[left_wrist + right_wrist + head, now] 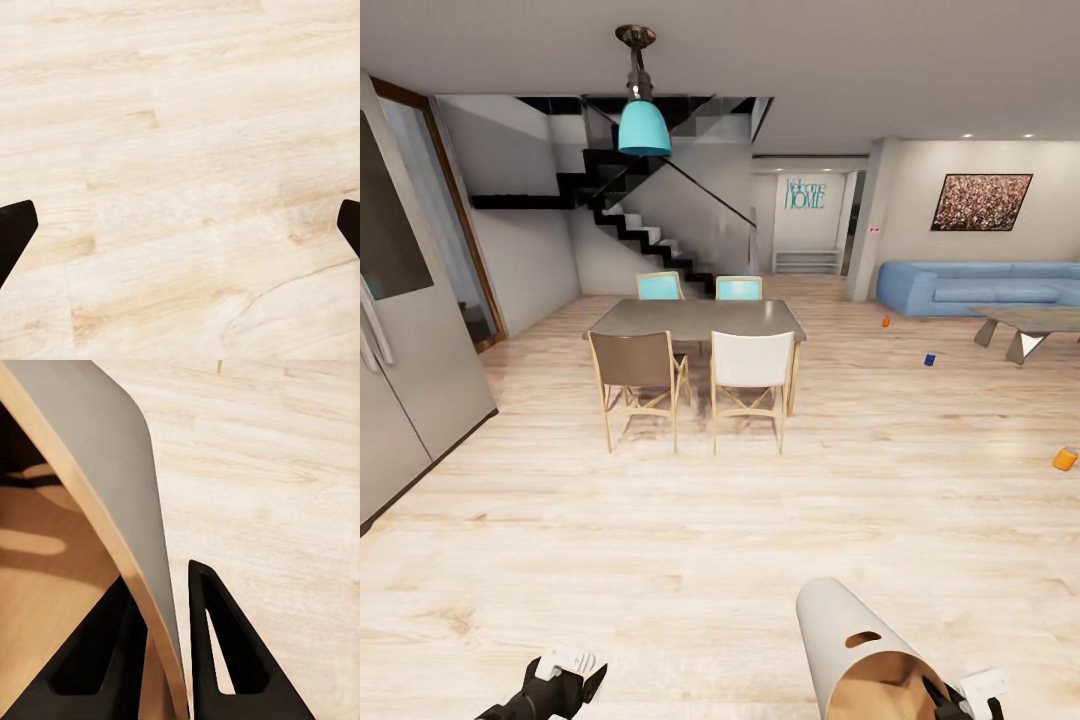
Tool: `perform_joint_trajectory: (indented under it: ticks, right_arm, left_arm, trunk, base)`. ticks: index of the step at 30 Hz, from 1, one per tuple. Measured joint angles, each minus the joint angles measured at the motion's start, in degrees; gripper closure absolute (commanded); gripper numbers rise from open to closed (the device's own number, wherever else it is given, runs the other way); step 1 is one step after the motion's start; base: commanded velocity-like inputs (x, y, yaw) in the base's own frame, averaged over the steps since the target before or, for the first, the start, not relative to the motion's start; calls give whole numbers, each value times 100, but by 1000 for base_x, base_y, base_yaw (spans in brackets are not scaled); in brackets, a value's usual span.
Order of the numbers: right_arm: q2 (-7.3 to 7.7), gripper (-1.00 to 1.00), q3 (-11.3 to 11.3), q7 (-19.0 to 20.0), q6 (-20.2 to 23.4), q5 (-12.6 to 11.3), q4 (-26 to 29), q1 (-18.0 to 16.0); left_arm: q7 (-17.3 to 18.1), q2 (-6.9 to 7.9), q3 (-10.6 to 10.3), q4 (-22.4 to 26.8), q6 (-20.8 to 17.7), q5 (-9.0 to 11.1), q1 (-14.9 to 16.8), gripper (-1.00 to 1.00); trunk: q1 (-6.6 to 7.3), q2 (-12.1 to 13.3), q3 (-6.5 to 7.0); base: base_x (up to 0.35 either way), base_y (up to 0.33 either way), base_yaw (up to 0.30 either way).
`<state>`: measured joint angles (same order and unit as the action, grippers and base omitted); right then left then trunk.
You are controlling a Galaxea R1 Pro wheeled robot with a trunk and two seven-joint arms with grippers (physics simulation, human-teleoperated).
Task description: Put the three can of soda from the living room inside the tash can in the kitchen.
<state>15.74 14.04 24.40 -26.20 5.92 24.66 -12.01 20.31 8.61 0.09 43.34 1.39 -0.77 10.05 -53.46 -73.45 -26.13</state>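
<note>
A dining surface is standing at centre on the floor, with two chairs on its near side and two behind it. A staircase is rising behind. A sofa is sitting far right, a low surface before it. Three soda cans are lying apart on the floor at right. The trash can is tilting at near right, its rim lying between the right claw's fingers. The left claw is hanging at near left.

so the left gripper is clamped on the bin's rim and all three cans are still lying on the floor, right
Not quite: it is the right gripper that clamps the bin's rim, one finger inside and one outside, as the right wrist view shows. The left gripper is open over bare floor. The rest holds: in the head view the blue can and two orange cans lie on the floor.
</note>
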Motion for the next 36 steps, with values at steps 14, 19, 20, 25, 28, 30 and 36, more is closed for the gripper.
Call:
perform_joint_trajectory:
  ticks: [14, 19, 20, 25, 28, 30, 36]
  right_arm:
    - [-9, 100, 0, -6, 17, -9, 0, 0]
    - [-9, 100, -1, -6, 17, -8, 0, 0]
    - [-9, 100, 0, -6, 17, -9, 0, 0]
    - [-9, 100, 1, -6, 18, -10, 0, 0]
    - [-9, 100, 3, -7, 20, -11, 0, 0]
    - [-9, 100, 2, -7, 19, -11, 0, 0]
    - [-10, 100, 1, -6, 18, -5, -3, 0]
  left_arm:
    - [0, -8, 0, -1, 1, -11, -2, -100]
    - [0, -8, 0, -1, 1, -11, 0, -100]
    - [0, -9, 0, -1, 1, -11, -1, -100]
    - [0, -9, 0, -1, 1, -11, -2, -100]
    - [-4, -9, 0, -1, 0, -11, -1, -100]
    - [-7, -9, 0, -5, 1, -13, 0, -100]
    - [-9, -9, 0, -6, 1, -14, -1, -100]
  trunk:
    - [0, 0, 0]
    - [0, 0, 0]
    - [0, 0, 0]
    - [0, 0, 0]
    - [0, 0, 0]
    - [0, 0, 0]
    - [0, 0, 0]
  base:
    - [0, 0, -181]
    - [0, 0, -250]
    - [0, 0, -251]
    - [0, 0, -235]
    - [0, 0, -135]
    - [0, 0, -53]
    - [0, 0, -13]
